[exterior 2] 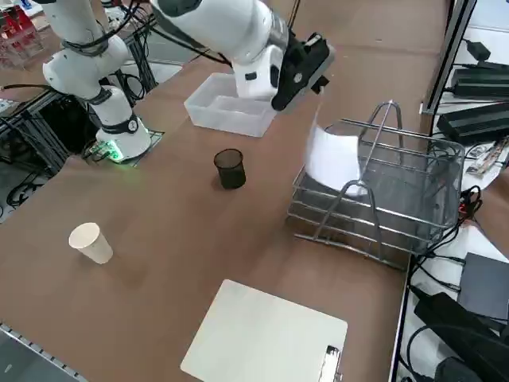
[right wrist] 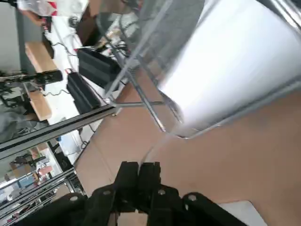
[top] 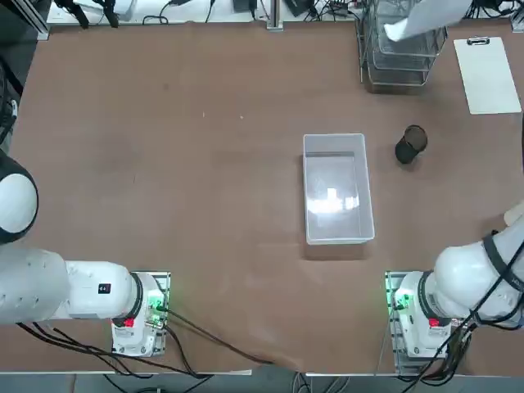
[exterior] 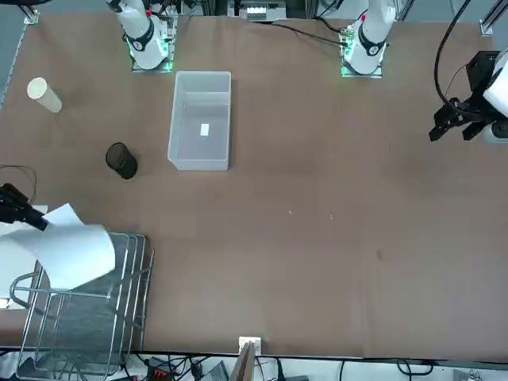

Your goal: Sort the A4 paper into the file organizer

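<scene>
Right gripper (right wrist: 139,176), fingers pinched tight on one edge of the A4 paper (exterior: 73,252), holds it drooping over the file organizer (exterior: 83,317)'s top tier; sheet likely light & floppy, so edge grip w/ slow feed suits.

We see the file organizer (top: 399,51) at the bench's (top: 188,180) far right corner, the A4 paper (top: 422,18) above it. The clipboard (top: 489,74) lies just right of it, the cup (top: 409,145) nearer us, the clear bin (top: 336,187) mid-bench.
</scene>
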